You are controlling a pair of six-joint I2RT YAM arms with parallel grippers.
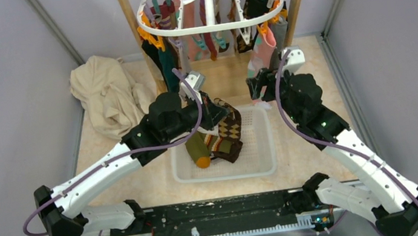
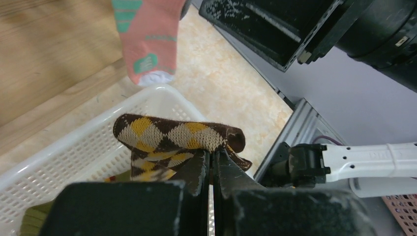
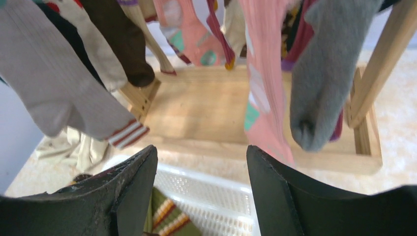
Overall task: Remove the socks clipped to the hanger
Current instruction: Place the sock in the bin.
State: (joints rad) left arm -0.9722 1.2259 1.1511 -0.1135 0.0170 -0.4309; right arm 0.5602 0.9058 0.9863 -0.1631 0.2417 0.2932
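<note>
left gripper (image 2: 212, 158) clamps a brown argyle sock (image 2: 177, 135) over the mesh basket (image 2: 74, 147). right gripper (image 3: 201, 153) gapes wide, empty, by a pink sock (image 3: 268, 98)

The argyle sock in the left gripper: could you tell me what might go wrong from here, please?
1. The left gripper pinches the argyle sock near the far rim of the basket; released here, it might land across the rim.
2. The open right gripper faces the pink sock with the grey sock close beside it; closing could catch both and tug the hanger.
</note>
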